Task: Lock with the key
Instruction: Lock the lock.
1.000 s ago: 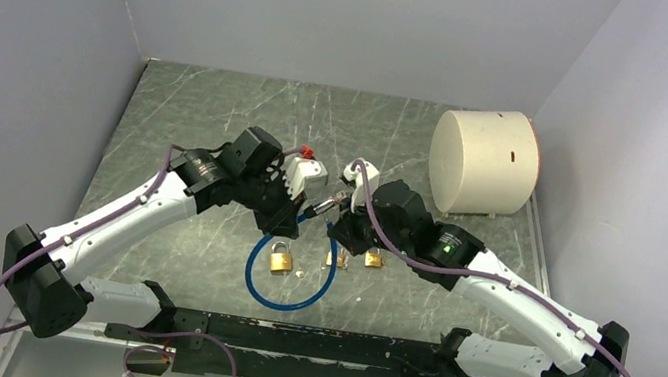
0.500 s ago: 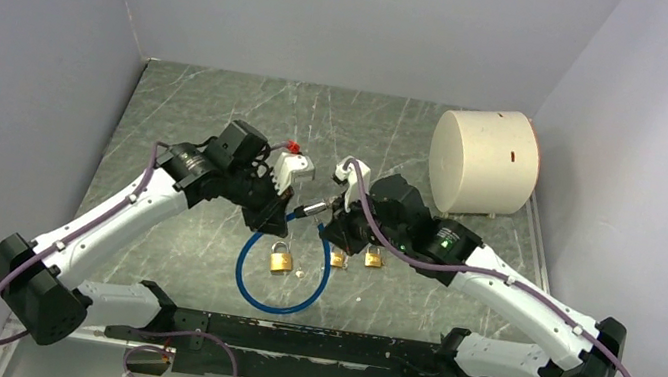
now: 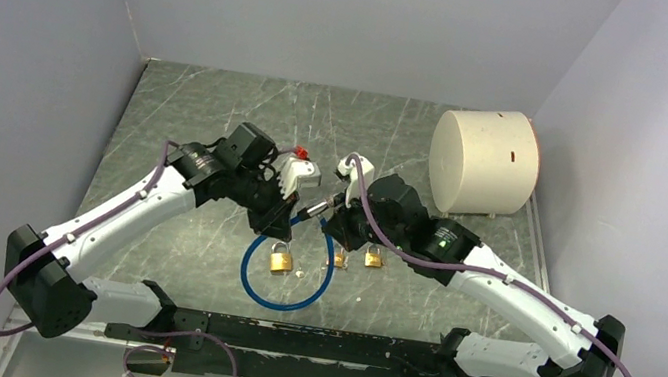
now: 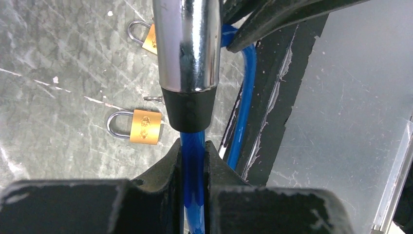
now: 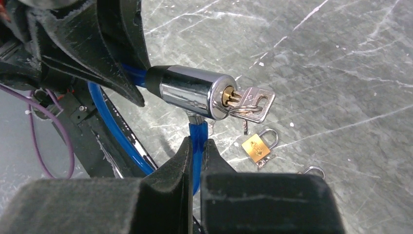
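Nearest the arm bases a black rail (image 3: 286, 338) runs along the front edge of the counter (image 3: 221, 110). Just beyond it the blue cable (image 3: 281, 308) curves in a loop. Seen from above, one brass padlock (image 3: 281, 259) lies within the loop's outline. Two more padlocks (image 3: 336, 258) (image 3: 374, 258) sit close together just right of the loop, all three with shackles closed. Above the loop the two arms meet. The left tool (image 4: 193, 146) is nearly closed, its fingers clamped on the cable right where it enters the black collar of the chrome lock barrel (image 4: 187, 48). The right tool (image 5: 197, 144) is pinched almost fully closed on another stretch of the same cable, just below the barrel, where that end meets the barrel's side. The barrel is held clear of the counter between the two tools, lying roughly level. The key (image 5: 251, 103) is seated in the keyhole at the barrel's open end, and a second key hangs beside it on a small ring. Neither tool touches the key. Farthest back, at the right rear corner, a white drum (image 3: 481, 161) lies on its side with a flat end turned toward the arms and a small dark slot in its curved wall. Whether it holds anything cannot be told.
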{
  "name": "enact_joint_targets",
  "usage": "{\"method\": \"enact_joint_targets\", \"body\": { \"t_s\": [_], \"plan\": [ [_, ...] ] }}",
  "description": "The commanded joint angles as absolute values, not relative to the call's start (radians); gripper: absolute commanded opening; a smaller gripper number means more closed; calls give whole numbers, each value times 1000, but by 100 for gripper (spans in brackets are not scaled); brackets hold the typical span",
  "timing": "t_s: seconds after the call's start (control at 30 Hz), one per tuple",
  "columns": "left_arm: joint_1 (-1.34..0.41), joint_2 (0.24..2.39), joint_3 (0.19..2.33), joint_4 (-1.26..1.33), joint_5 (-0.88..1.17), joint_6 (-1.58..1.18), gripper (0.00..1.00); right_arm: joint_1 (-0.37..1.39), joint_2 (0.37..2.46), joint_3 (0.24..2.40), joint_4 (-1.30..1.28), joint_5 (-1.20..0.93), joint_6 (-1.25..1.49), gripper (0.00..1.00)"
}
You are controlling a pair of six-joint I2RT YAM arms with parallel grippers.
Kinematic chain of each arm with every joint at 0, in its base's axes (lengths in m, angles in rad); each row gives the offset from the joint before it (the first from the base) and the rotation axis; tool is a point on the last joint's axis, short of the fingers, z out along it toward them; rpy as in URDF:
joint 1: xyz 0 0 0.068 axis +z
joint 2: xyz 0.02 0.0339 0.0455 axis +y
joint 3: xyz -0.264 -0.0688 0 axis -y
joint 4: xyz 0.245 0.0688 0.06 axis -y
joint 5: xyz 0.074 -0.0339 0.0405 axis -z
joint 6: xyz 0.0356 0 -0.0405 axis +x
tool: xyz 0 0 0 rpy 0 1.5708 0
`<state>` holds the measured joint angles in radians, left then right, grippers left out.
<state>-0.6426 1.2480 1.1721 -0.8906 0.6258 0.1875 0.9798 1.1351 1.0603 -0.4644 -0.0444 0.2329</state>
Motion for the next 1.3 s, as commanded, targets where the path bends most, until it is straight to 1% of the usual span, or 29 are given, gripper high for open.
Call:
{"method": "enact_joint_targets", "body": {
  "t_s": [0.0,0.13,0.2,0.3,0.4,0.47,0.57,0.63,0.7,0.8,0.83,0.9,1.0,1.13,1.27],
  "plan": [
    [-683,1238,1134,-822,742,177,2,997,1135,1139,-260,10,275,0],
    [-687,1201,1072,-716,850,123,2,1013,1146,1143,-270,110,300,0],
    [-685,1181,1050,-685,888,99,3,1017,1150,1147,-274,104,295,0],
    [-683,1176,1018,-652,921,82,3,1017,1119,1107,-198,19,293,0],
    [-670,1203,1009,-666,890,72,3,1016,1070,1065,-116,-102,276,0],
    [-655,1214,998,-642,874,47,2,1016,1066,1077,-127,-198,247,0],
    [-646,1221,971,-548,881,7,3,1016,1080,1102,-170,-272,216,0],
    [-646,1242,972,-529,863,-36,3,1016,1094,1118,-208,-228,207,0],
    [-646,1258,973,-509,874,-46,2,1022,1112,1135,-250,-70,215,0],
    [-647,1245,935,-402,1001,-117,3,1022,1122,1135,-270,106,250,0],
    [-650,1230,905,-331,1040,-155,3,1021,1114,1122,-249,104,258,0],
    [-653,1207,856,-229,1087,-215,3,1021,1088,1083,-178,30,267,0],
    [-654,1182,810,-177,1043,-256,3,1021,1070,1064,-121,-100,297,0],
    [-655,1140,759,-101,925,-318,3,1021,1078,1085,-181,-114,317,0],
    [-655,1088,681,53,857,-384,3,1021,1073,1050,-209,-131,326,0]
  ]
}}
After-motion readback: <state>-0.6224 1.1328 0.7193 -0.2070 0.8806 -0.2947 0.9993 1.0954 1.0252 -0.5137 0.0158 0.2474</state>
